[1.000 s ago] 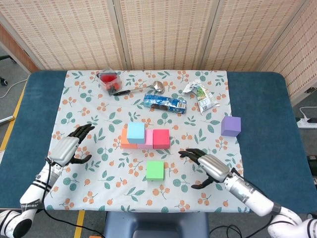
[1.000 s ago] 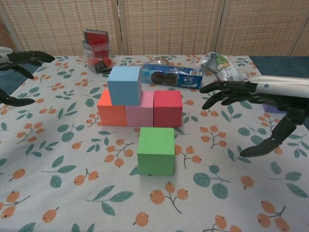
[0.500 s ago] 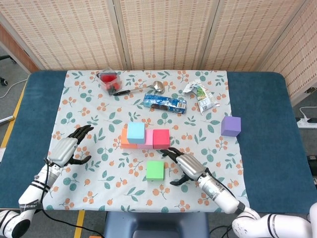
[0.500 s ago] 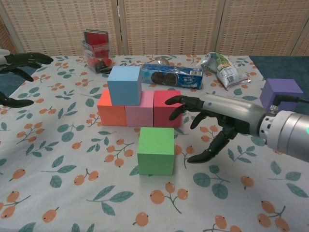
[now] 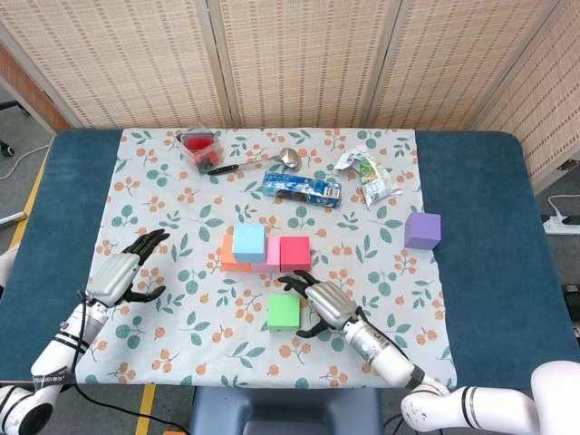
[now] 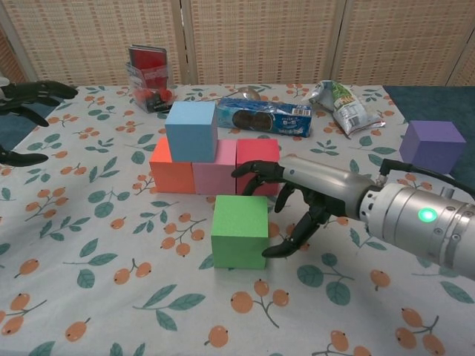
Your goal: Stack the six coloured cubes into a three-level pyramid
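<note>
Right now the right hand (image 6: pixel 286 204) is spread wide, empty, just beside green cube (image 6: pixel 239 231) on worktop; fingers near red cube (image 6: pixel 257 165), so a sloppy close could bump base row w/ blue cube (image 6: pixel 191 130).

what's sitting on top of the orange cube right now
A light blue cube rests on the orange cube, overhanging onto the pink cube beside it. How much of the orange top it covers cannot be seen from the chest view.

Cube positions.
Upper cube (image 5: pixel 248 241) sits on three-cube row (image 5: pixel 294 253), left end; single cube (image 5: pixel 283 311) at row's 6 o'clock; outlying cube (image 5: pixel 422 230) at 3 o'clock.
</note>
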`<action>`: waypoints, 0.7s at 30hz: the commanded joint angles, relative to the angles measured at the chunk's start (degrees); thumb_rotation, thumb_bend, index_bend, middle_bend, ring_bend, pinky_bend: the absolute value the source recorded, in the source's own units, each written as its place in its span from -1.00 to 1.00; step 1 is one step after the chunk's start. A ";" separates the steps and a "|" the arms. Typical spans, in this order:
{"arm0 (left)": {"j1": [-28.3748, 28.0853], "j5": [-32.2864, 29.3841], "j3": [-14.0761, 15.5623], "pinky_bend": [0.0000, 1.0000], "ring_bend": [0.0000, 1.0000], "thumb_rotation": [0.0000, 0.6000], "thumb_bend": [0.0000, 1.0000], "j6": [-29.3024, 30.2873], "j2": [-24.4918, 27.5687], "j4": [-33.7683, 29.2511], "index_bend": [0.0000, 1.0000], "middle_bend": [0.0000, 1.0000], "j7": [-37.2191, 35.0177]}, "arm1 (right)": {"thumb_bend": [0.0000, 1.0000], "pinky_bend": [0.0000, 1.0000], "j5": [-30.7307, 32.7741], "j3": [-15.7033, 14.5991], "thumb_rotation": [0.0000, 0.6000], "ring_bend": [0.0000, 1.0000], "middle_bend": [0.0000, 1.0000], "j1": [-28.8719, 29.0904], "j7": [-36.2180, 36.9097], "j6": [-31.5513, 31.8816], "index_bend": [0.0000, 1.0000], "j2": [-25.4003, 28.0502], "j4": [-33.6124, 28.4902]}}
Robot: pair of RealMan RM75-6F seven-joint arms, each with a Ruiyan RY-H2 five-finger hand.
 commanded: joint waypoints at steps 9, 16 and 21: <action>0.54 0.76 -0.23 -0.60 -1.00 1.00 -0.38 -0.14 0.04 0.93 -0.93 -1.00 -2.24 | -0.89 0.02 -4.86 0.77 1.00 -0.45 -0.15 -0.80 3.90 5.57 -0.11 -1.32 2.04; 0.23 0.82 -0.60 -0.60 -1.00 1.00 -0.38 -0.70 0.00 1.02 -0.94 -0.99 -1.66 | -0.89 0.02 -6.47 4.14 1.00 -0.44 -0.14 -1.19 9.42 6.87 -0.09 10.77 -7.26; -0.15 0.12 -1.14 -0.58 -1.00 1.00 -0.38 -1.43 -0.23 1.02 -0.94 -0.98 -1.39 | -0.89 0.00 -5.69 7.89 1.00 -0.45 -0.14 1.47 15.89 2.15 -0.09 19.41 -9.01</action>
